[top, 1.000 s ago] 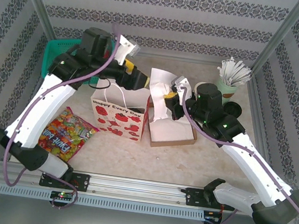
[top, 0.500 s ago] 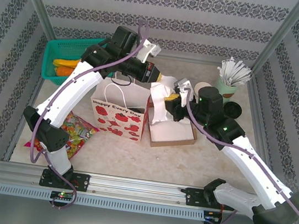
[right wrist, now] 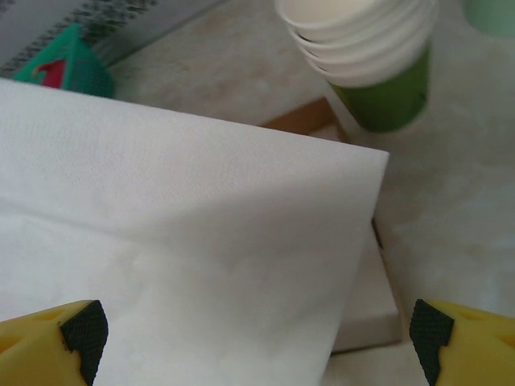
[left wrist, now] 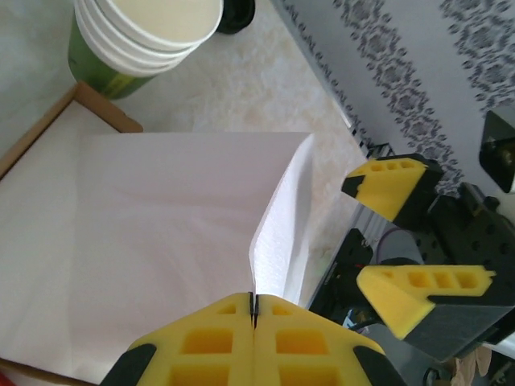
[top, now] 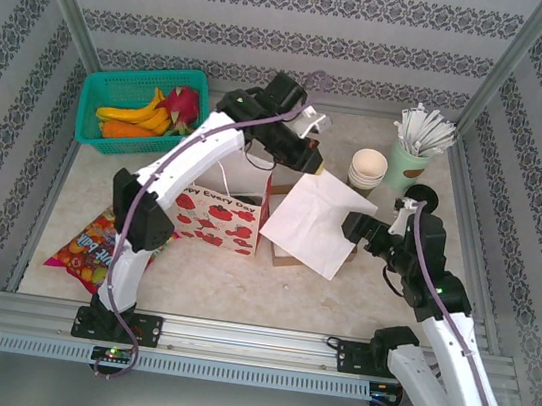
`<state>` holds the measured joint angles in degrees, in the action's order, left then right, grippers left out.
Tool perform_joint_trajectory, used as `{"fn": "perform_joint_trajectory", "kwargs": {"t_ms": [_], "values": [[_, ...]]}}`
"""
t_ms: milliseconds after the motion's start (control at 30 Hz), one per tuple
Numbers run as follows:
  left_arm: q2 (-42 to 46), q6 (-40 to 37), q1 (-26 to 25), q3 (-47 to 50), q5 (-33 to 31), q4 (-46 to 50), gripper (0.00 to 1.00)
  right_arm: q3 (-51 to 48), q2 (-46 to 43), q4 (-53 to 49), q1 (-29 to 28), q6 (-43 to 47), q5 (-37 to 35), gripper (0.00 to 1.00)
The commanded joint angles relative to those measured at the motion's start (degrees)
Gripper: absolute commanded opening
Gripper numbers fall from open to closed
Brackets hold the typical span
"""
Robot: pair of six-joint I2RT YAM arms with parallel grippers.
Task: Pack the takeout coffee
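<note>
- Left hand (left wrist: 253,312) is pinching the white paper sheet (top: 313,224) shut between its fingers, lifting it over the cardboard tray (left wrist: 100,111)
- Right hand (top: 366,229) is hovering wide open, just beside the sheet's edge
- Black cup lids are sitting untouched on the tabletop (top: 239,284), near the stacked cups (top: 369,168)
- Looks like paper-clearing; next, the right hand needs to close on the sheet's edge

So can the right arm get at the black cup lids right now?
Probably yes. The black cup lids lie beside the right arm; its open, empty jaws face the white sheet, so it must turn first.
</note>
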<state>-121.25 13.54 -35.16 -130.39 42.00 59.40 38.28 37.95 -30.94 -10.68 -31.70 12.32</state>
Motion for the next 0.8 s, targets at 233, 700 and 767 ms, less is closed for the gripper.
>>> {"fn": "perform_joint_trajectory", "kwargs": {"t_ms": [233, 700, 767], "values": [[-8.7, -1.3, -0.1, -5.5, 0.1, 1.0, 0.0, -7.7, 5.9, -0.9, 6.4, -11.4, 7.3, 0.96], [-10.7, -1.7, -0.2, -5.7, -0.7, 0.5, 0.03, -16.3, 7.4, 23.5, 6.5, -5.2, 19.4, 0.51], [-10.8, -1.8, -0.2, -5.7, -0.9, 0.4, 0.03, -16.1, 8.2, 24.1, 6.4, -4.6, 21.5, 0.42]]}}
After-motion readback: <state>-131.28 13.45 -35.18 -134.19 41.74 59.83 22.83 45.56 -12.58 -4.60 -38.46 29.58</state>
